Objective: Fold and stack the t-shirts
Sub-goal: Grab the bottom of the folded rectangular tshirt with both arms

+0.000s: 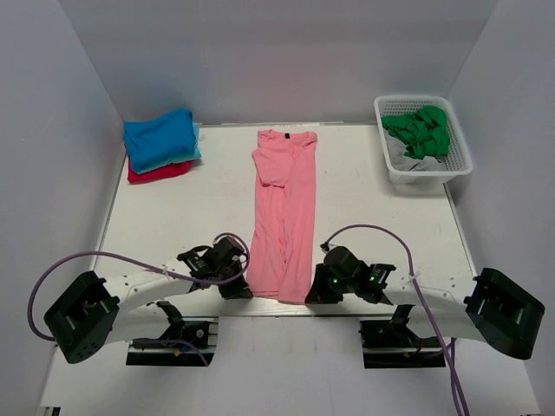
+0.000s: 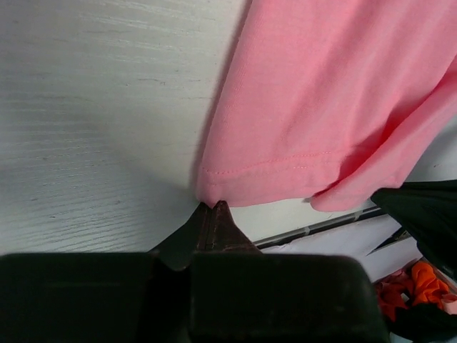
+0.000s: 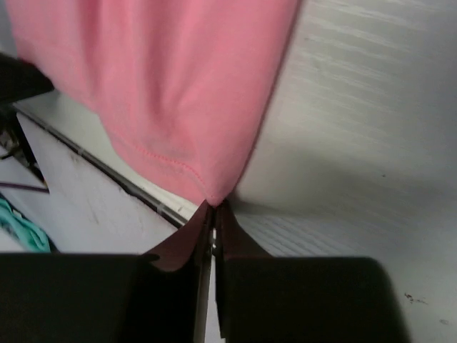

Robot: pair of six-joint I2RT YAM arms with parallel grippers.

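The stack of folded t-shirts lay at the far left of the counter (image 1: 173,217). It had the bright blue t-shirt (image 1: 160,134) on top, the teal t-shirt (image 1: 196,154) showing as a thin edge beneath it, and the red t-shirt (image 1: 160,172) at the bottom. A purple cable (image 1: 87,256) looped from the left arm's base to its wrist.

The left gripper (image 1: 241,293) sat at the near edge of the counter. In the left wrist view its jaws were pressed together on the near-left hem corner of the salmon-pink t-shirt (image 2: 321,107).

The salmon-pink t-shirt (image 1: 286,217) lay flat at the centre of the counter as a long narrow strip. Its collar and dark neck label (image 1: 286,134) were at the far end, and its hem was at the near edge. Nothing lay on top of it.

The right gripper (image 1: 314,295) sat at the near-right hem corner. In the right wrist view its jaws were closed to a thin slit, with the corner of the cloth (image 3: 178,86) pinched at their tips. A second purple cable (image 1: 381,230) arched over the right arm.

A white slotted basket (image 1: 416,178) stood at the far right corner, well apart from the shirt. It held a crumpled green cloth (image 1: 421,130) on top of a grey cloth (image 1: 406,158).

The counter was white with a faint grain. Plain pale walls (image 1: 260,52) enclosed it on the left, the far side and the right.
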